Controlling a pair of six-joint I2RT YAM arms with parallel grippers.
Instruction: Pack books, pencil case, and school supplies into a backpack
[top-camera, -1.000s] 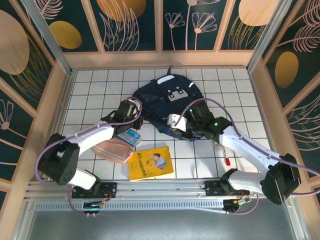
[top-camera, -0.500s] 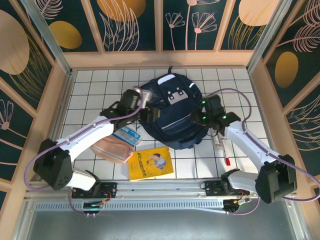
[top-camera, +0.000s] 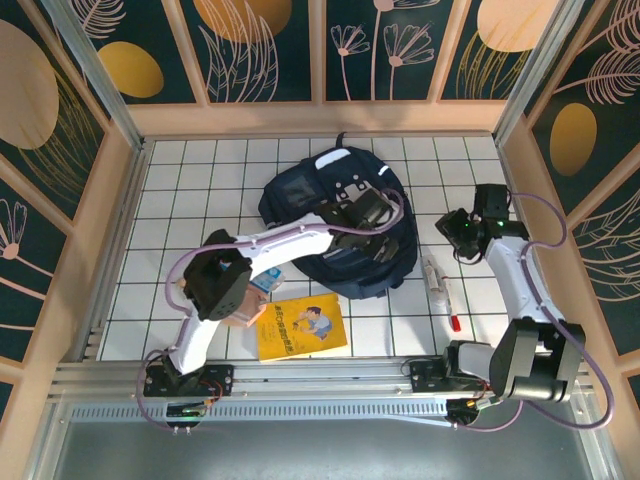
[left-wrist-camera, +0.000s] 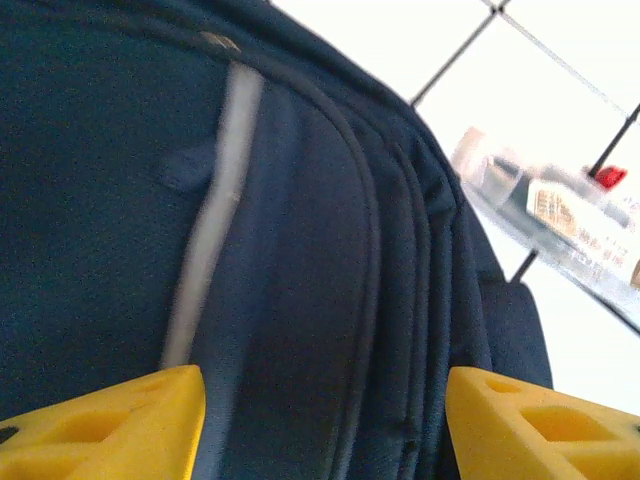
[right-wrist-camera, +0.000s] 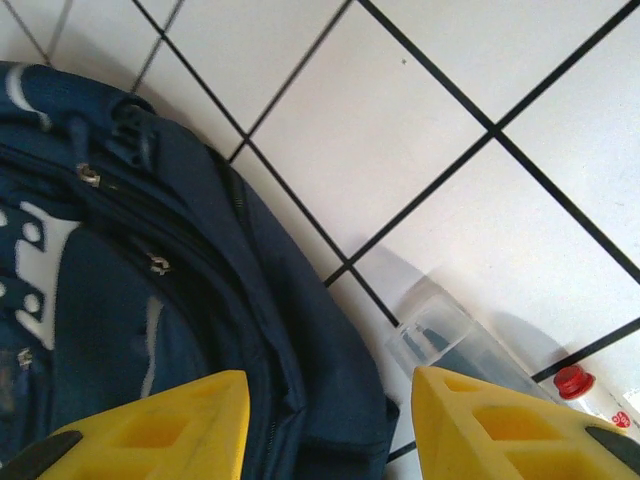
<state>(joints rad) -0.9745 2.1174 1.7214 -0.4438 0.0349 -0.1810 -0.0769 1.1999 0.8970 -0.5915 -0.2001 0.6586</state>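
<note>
While the backpack is lying flat in the middle of the tiled table, the left arm is reaching across it from the near left. The left gripper is sitting over the backpack's right half, its yellow fingers spread wide with only navy fabric showing between them; whether they are touching the cloth I cannot tell. The right gripper is hanging just right of the backpack over bare tile, its fingers also standing apart and gripping nothing. The clear tube is lying just beside the backpack's right edge, and the red pen is lying near the tube's near end. The yellow book is lying in front of the backpack, apart from it, beside the peach pouch, which the left arm is partly covering.
</note>
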